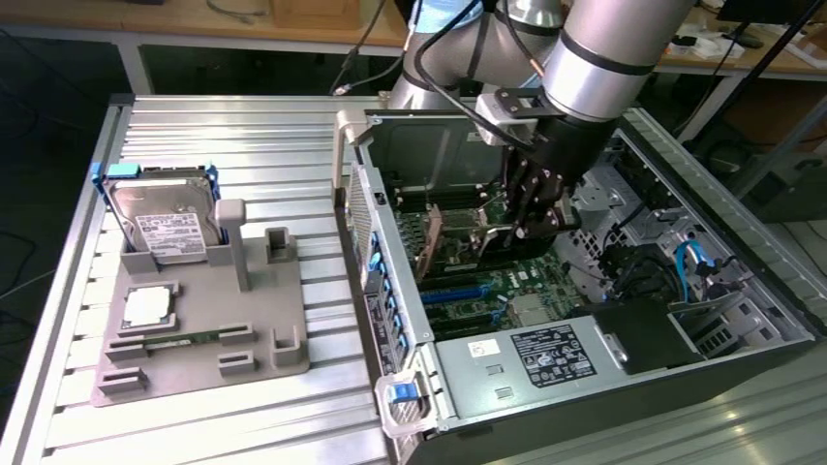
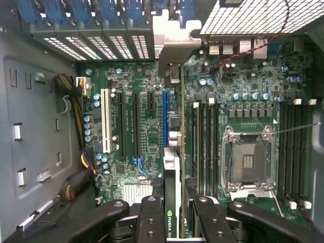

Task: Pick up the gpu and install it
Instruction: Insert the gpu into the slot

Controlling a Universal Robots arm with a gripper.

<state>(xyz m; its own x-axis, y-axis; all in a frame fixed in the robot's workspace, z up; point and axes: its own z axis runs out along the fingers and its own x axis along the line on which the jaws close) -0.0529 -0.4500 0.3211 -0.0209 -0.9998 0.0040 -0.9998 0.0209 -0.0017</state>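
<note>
So the tool (image 1: 530, 225) is down inside the open PC case (image 1: 704, 199), its dark fingers (image 2: 152, 217) pinching the gpu (image 2: 171, 192) from both sides. From the wrist view you're looking at the card edge-on. It's a slim dark strip with "NVIDIA QU" printed along the edge right between the fingers, and the rest of the word is cut off. Its silver bracket (image 2: 174, 43) sits at the far end, up by the blue slot clips and the vented slot covers. The card hangs over the motherboard (image 2: 136, 136), roughly in line with the long blue slot (image 2: 165, 116) and just beside it. Can't tell if it's touching the slot.

Next to that is the bare CPU socket (image 2: 248, 162) with its metal frame.

Over on the ridged aluminium bench (image 1: 259, 126) there's a grey fixture (image 1: 207, 334) holding a hard drive (image 1: 162, 228) with a white label, with print too small to read. Same goes for the sticker on the power supply (image 1: 543, 354), lots of print and logos but nothing I can make out.
</note>
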